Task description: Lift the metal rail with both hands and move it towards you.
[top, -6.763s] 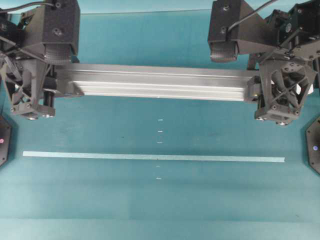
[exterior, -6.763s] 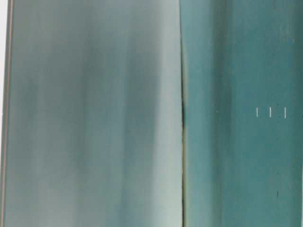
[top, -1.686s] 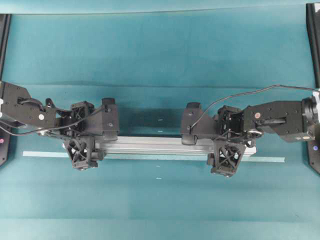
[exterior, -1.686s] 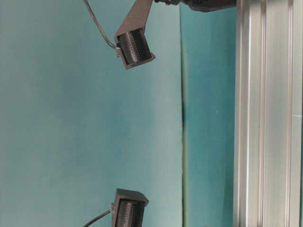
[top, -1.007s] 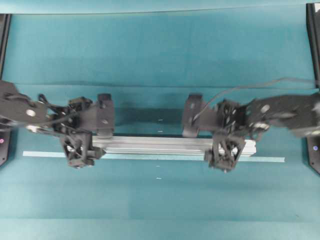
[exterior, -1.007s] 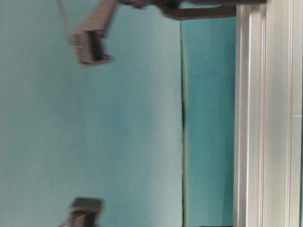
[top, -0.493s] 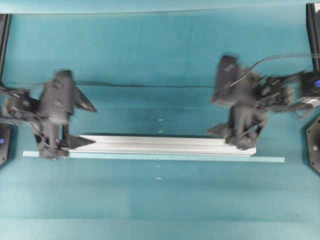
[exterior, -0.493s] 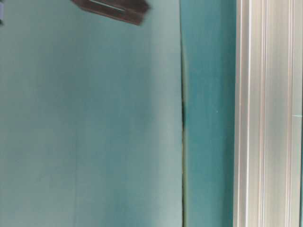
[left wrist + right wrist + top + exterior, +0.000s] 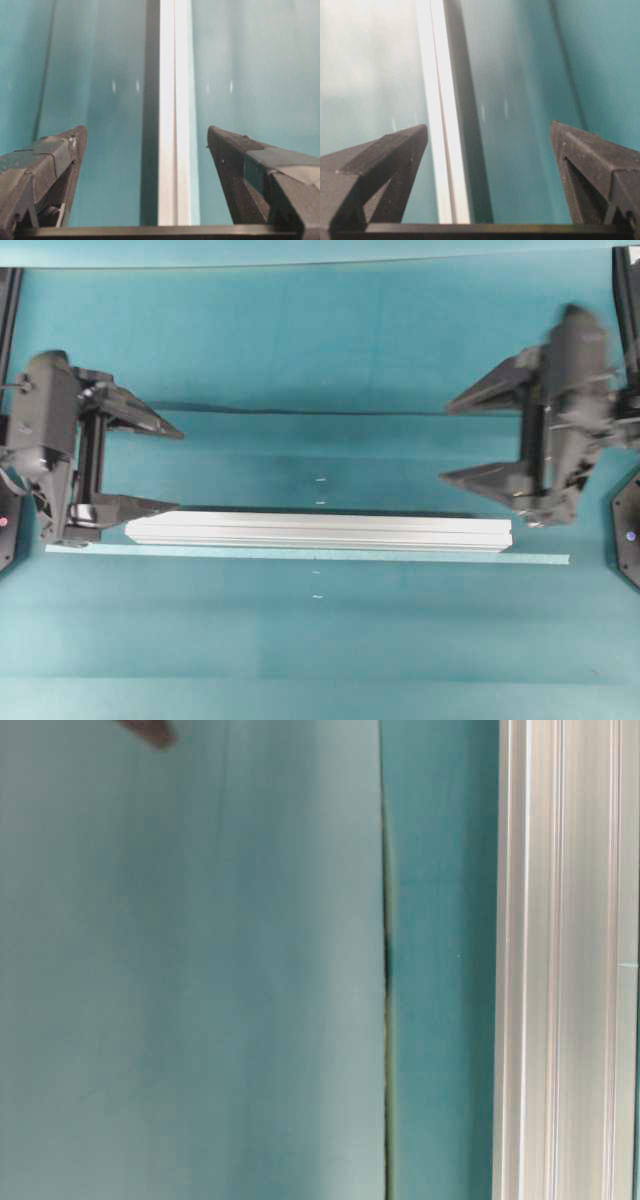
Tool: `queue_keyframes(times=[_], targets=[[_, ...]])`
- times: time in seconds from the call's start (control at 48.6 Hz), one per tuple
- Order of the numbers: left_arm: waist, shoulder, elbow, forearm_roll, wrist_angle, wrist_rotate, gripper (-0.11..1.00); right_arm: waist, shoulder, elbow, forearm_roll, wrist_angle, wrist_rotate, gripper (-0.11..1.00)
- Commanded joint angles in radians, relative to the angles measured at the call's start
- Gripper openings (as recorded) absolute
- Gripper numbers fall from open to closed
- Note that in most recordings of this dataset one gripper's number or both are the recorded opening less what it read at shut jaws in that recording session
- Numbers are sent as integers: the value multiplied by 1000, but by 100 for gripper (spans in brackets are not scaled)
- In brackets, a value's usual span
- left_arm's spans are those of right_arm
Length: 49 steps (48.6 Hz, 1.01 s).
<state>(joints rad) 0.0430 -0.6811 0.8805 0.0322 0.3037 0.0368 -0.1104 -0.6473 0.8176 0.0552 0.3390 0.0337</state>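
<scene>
- Overhead: one metal rail (image 9: 318, 531) lies flat on the teal counter (image 9: 320, 640), just behind one pale tape strip (image 9: 540, 559), with its ends near the fingertips of each gripper.
- The left gripper (image 9: 165, 468) and right gripper (image 9: 460, 440), two in all, spread their fingers wide, holding nothing.
- Only the wrist views show the rail running away between each pair of fingers (image 9: 55, 165), untouched.
- The table-level view shows the rail's lengthwise grooves.

- Overhead view: even, moderately bright light; the right gripper (image 9: 483, 438) is smeared by motion blur, the left one sharper.
- A thin dark shadow runs along the metal rail's (image 9: 318, 531) upper edge.
- Table-level view: soft, hazy, washed out at left.
- Wrist views: rail overexposed to white glare, with faint short white tick marks on the table (image 9: 100, 100).
</scene>
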Motion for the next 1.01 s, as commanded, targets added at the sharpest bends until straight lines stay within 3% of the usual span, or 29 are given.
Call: queue_keyframes(times=[0.0,0.37,0.987], targets=[[2,-12,-29,2,-32,0,93,2,-35,2,-2,-58,-2,99],[3,-54,-40,0,-213,-2,93,2,-83,17,-3,-92,-2,99],[3,-71,-35,2,-213,-8,93,3,-91,18,-3,-121,0,98]])
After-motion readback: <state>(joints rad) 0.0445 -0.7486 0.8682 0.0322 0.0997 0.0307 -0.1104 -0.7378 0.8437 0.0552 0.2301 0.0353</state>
